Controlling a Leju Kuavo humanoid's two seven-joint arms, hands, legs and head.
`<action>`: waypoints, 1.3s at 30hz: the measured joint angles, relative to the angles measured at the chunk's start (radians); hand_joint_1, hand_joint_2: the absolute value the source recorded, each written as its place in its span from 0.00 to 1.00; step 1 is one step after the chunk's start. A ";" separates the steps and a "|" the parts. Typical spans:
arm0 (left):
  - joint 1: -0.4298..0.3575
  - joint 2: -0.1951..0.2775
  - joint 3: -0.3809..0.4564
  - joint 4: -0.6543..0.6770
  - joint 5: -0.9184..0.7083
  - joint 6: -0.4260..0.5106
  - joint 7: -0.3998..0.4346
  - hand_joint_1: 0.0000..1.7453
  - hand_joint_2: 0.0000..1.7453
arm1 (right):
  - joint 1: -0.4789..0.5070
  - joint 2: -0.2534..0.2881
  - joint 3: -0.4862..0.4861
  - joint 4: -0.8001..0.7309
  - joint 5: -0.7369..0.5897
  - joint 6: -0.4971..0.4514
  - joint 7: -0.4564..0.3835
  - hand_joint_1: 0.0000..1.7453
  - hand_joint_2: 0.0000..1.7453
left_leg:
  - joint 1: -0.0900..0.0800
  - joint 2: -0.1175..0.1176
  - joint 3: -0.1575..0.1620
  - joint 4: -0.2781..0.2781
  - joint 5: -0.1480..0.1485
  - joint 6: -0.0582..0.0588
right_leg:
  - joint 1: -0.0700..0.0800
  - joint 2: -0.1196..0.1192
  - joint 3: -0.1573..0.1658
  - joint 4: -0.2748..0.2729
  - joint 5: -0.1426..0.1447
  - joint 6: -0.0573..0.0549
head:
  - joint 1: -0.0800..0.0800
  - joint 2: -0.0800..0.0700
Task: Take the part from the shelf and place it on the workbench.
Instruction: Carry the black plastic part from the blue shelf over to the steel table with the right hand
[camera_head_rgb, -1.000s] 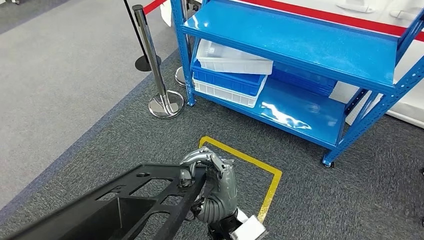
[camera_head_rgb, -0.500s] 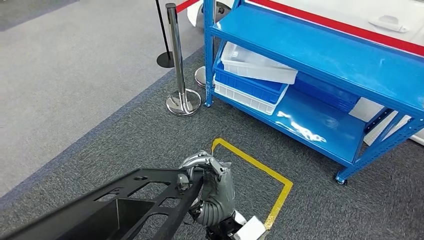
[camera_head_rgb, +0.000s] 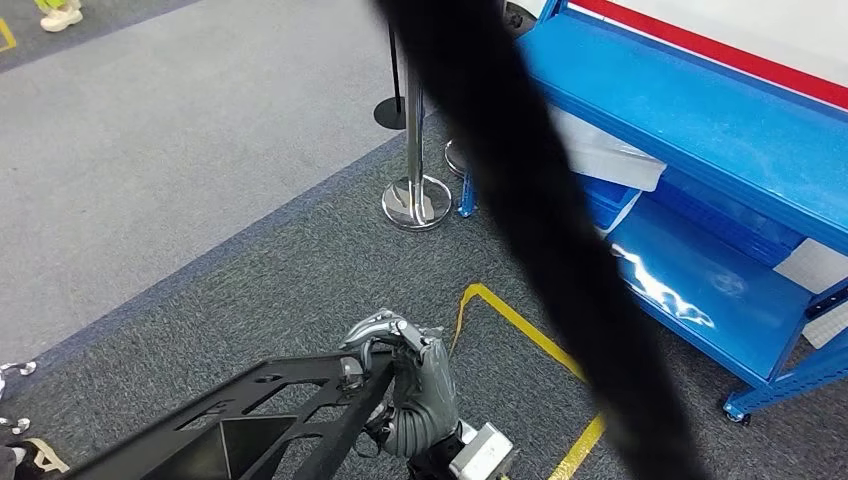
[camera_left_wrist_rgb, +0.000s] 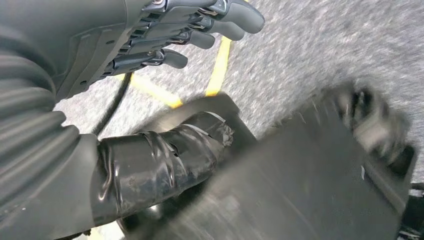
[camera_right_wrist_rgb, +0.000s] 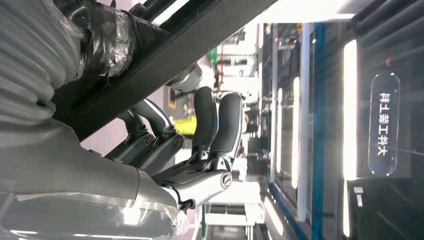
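Grey carpet (camera_head_rgb: 230, 280) beside blue shelf (camera_head_rgb: 700, 130). Right robot hand (camera_head_rgb: 415, 385) grips black part (camera_head_rgb: 250, 425); left robot hand (camera_left_wrist_rgb: 165, 35) is open.

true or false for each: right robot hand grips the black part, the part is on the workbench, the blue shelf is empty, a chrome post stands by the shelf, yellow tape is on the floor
1. The right robot hand grips the black part. True.
2. The black part rests on the workbench. False: it is held up above the carpet, with no workbench under it.
3. The blue shelf is empty. False: a white bin sits on its lower level, partly hidden behind a dark blurred strip.
4. A chrome post stands on the floor beside the shelf. True.
5. Yellow tape marks the carpet near the shelf. True.
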 joint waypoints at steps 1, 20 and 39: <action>-0.001 0.000 0.000 0.000 0.003 -0.002 0.003 0.00 1.00 | -0.001 0.000 0.001 0.000 -0.002 0.005 0.001 1.00 1.00 | 0.000 0.030 -0.027 0.052 -0.026 -0.005 | 0.001 -0.014 0.001 -0.001 -0.001 -0.003 | -0.002 0.000; 0.001 0.003 0.003 0.000 0.010 -0.038 0.007 0.00 1.00 | -0.009 -0.003 0.006 0.014 -0.002 0.002 0.011 1.00 1.00 | -0.007 0.025 0.045 -0.093 0.056 0.050 | 0.016 -0.026 -0.103 0.249 -0.114 0.023 | -0.011 0.000; -0.008 -0.021 0.003 -0.003 -0.046 -0.057 -0.002 0.00 1.00 | 0.033 -0.002 -0.012 -0.058 0.161 -0.017 0.083 1.00 1.00 | -0.003 0.121 -0.004 -0.025 0.052 -0.004 | 0.014 -0.093 0.037 -0.023 -0.014 0.001 | -0.011 0.000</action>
